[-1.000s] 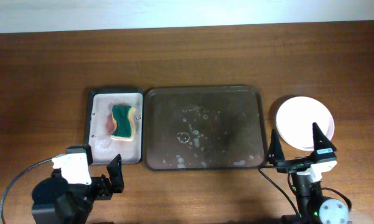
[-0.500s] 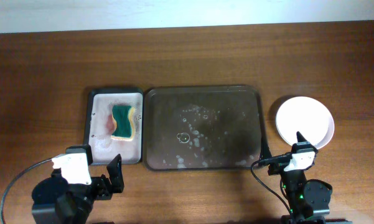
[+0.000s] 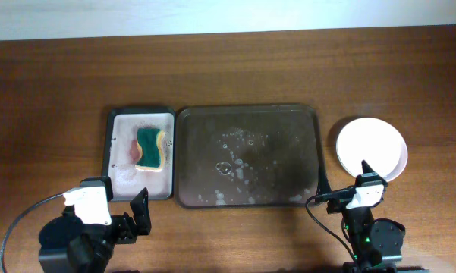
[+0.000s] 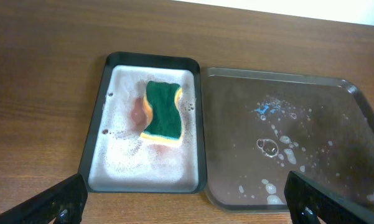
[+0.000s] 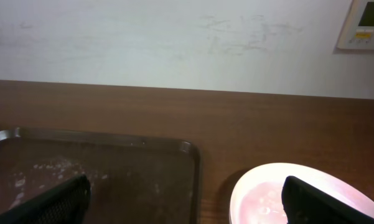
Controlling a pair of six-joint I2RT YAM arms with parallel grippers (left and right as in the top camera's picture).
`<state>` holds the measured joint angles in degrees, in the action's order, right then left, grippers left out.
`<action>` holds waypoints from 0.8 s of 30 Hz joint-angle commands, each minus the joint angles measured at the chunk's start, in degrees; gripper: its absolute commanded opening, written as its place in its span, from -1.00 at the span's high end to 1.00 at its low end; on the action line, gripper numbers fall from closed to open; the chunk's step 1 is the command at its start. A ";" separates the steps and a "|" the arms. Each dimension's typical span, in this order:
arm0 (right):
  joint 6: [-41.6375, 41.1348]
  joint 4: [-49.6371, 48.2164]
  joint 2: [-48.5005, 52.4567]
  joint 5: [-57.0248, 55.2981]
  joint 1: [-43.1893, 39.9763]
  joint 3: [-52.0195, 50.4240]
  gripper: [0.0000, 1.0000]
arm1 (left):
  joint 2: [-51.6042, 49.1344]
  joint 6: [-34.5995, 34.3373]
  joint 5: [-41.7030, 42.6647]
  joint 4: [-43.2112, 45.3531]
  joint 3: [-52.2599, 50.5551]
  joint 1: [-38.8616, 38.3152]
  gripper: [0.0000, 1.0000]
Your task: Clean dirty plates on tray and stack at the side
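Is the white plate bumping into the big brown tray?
Apart. The overhead view shows a strip of bare table between the plate and the right rim of the tray.

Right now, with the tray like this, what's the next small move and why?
Probably none; I'd park both arms. The tray holds only suds, no plates. The plates sit right of it, apparently stacked, the top one free of red sauce. The sponge lies in the sponge tray. Left gripper and right gripper both show open, empty jaws.

Two black arms (image 3: 70, 244), white wrist housings (image 3: 91, 202), looping black cables (image 3: 19, 221), tapered black fingers (image 4: 56, 202).
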<state>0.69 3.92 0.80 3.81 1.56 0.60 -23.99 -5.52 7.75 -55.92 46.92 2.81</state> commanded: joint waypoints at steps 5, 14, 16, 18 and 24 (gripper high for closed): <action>0.42 0.39 -0.61 -0.90 0.42 -0.28 -0.97 | 0.28 1.09 0.42 0.11 -0.37 0.24 -0.99; 0.42 0.37 -0.61 -0.90 0.42 -0.28 -0.97 | 0.28 1.14 -0.31 -0.28 -0.50 0.24 -0.99; 0.42 0.39 -0.61 -0.90 0.42 -0.28 -0.97 | 1.09 1.11 -0.66 -0.07 -1.86 0.17 -0.99; 0.42 0.37 -0.61 -0.90 0.42 -0.28 -0.97 | 3.02 1.11 -1.14 1.42 -4.94 -1.11 -0.99; 0.42 0.39 -0.61 -0.90 0.42 -0.28 -0.98 | 13.51 1.07 -1.99 19.17 -21.75 -5.92 -0.99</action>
<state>0.69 3.92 0.80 3.70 1.56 0.60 -16.29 -5.48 6.63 -45.71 34.06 -1.06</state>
